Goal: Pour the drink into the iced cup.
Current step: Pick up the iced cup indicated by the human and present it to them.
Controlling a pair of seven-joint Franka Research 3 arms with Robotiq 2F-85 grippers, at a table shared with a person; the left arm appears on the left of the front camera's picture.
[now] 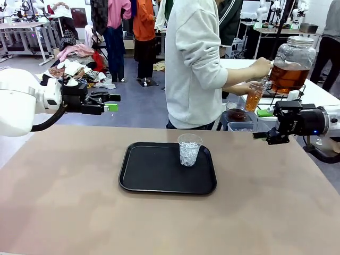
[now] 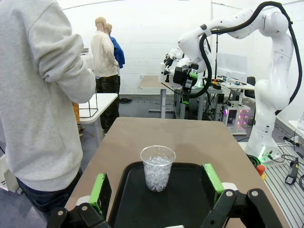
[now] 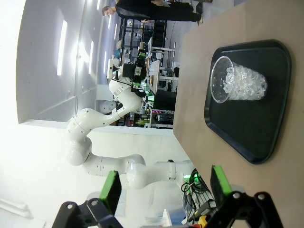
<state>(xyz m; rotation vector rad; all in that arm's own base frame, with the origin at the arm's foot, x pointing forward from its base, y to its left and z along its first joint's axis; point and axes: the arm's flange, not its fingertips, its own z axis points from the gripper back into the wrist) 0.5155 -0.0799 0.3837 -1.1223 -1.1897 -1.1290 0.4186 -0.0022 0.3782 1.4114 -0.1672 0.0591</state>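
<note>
The iced cup [image 1: 189,150], clear plastic and full of ice pieces, stands upright on the right part of a black tray [image 1: 154,178]. The drink [image 1: 254,99] is amber liquid in a clear cup that the person's hand holds at the tap of a big glass jar [image 1: 291,64], far right. My left gripper [image 1: 112,102] hovers open over the table's far left edge. At the far right, my right gripper [image 1: 263,125] is open too. Both wrist views look at the iced cup [image 2: 157,167] [image 3: 237,85], well away from it.
The person [image 1: 194,64] stands at the far side, turned toward a side table [image 1: 319,93] that holds the jar, with a small bowl [image 1: 236,111] beside the table. The brown table [image 1: 79,202] spreads around the tray. Other people and tables are farther back.
</note>
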